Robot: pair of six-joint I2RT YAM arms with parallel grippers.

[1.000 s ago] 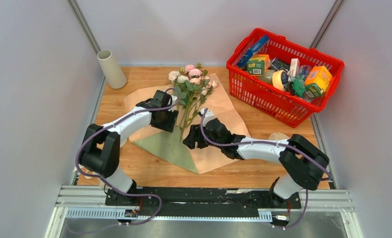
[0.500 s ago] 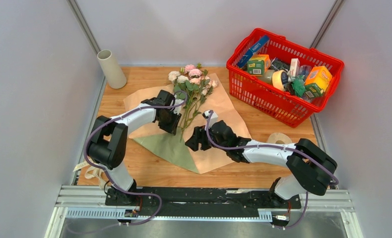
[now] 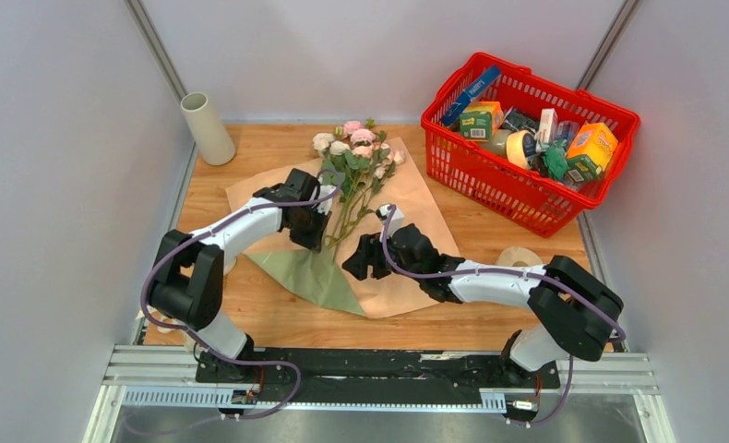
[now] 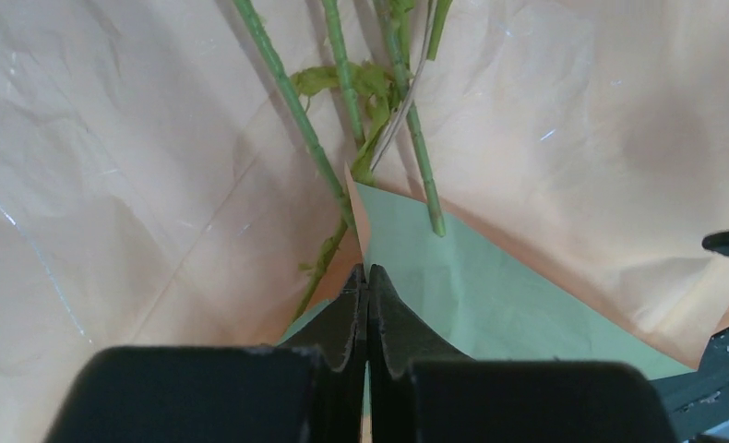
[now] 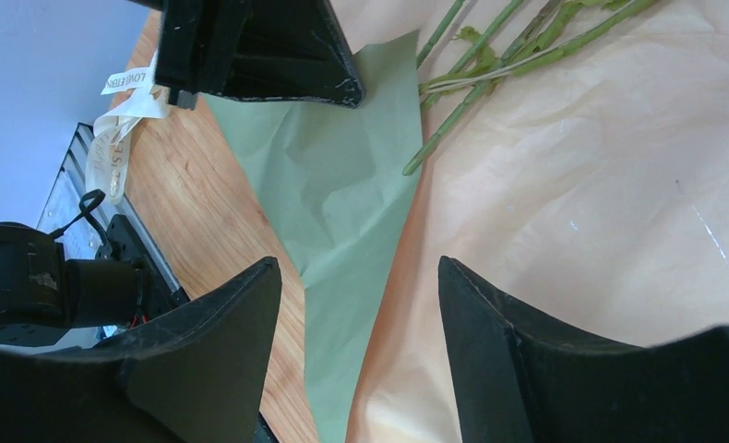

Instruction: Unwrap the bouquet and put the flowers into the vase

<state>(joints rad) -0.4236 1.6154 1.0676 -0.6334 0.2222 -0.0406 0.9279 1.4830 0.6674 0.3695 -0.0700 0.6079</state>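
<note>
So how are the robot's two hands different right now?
The left gripper is shut tight, while the right gripper is open wide. The left gripper's tips sit at a folded edge of the wrapping paper, by the flower stems; the right gripper hovers over the paper with nothing between its fingers. Both are black and both are above the opened paper.

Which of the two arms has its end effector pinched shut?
The left end effector: its fingers press together at the wrapping paper, by its folded edge, while the right end effector gapes wide open.
</note>
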